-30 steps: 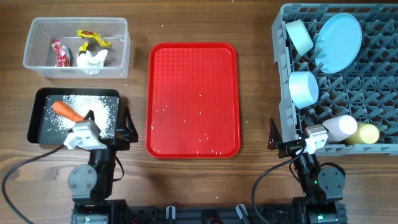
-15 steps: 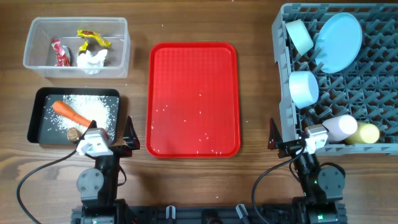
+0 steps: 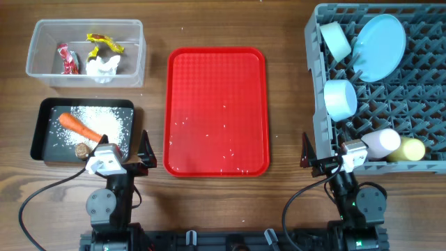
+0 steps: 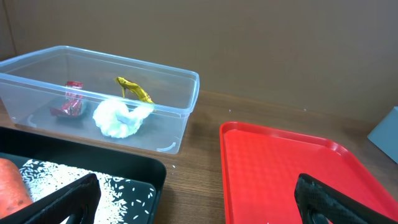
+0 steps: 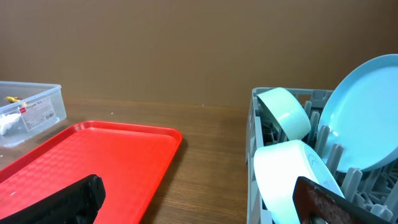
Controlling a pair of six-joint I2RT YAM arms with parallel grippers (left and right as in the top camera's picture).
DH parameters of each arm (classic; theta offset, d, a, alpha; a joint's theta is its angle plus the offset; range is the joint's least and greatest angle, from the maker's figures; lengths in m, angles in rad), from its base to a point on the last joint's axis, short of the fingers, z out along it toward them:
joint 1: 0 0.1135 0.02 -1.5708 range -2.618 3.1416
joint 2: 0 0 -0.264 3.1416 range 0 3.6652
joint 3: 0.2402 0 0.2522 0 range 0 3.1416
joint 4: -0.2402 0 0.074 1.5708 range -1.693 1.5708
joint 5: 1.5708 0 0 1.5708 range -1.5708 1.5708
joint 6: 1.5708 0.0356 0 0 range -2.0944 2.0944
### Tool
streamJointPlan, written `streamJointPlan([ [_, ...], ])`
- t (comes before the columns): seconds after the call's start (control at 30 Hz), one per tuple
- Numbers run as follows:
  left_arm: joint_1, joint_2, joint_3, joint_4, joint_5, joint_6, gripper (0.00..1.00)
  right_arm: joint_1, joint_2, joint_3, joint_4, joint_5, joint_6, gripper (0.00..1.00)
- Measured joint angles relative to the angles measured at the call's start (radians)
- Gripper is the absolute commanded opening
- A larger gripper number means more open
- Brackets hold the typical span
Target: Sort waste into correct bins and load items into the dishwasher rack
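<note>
The clear tub [image 3: 134, 56] holds a red wrapper [image 3: 67, 59], a yellow wrapper [image 3: 104, 43] and white tissue [image 3: 103, 67]. The black tray [image 3: 83, 103] holds a carrot piece [image 3: 77, 125], rice grains [image 3: 94, 117] and a brown lump [image 3: 82, 149]. The grey rack [image 3: 313, 70] holds the blue plate [image 3: 380, 45], two blue bowls [image 3: 336, 40] [image 3: 340, 97], a pink cup [image 3: 382, 144] and a yellow cup [image 3: 411, 149]. The spoon is out of view. My left gripper [image 3: 137, 155] [image 4: 196, 205] is open and empty by the black tray's near right corner. My right gripper [image 3: 317, 160] [image 5: 196, 205] is open and empty beside the rack.
A flat red tray [image 3: 216, 111] lies in the middle with a few rice grains on it. Bare wood table [image 3: 286, 104] runs between the red tray and the rack.
My left gripper has drawn back off the black tray's near corner toward the table's front edge. The brown lump now shows in the tray. The right arm has not moved.
</note>
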Motion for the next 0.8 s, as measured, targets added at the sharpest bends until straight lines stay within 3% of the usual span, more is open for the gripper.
streamJointPlan([
  [0.8,0.0,0.0,0.0,0.0,0.0,0.0,1.0,0.0,0.0,0.0,0.0,0.0,0.0,1.0],
])
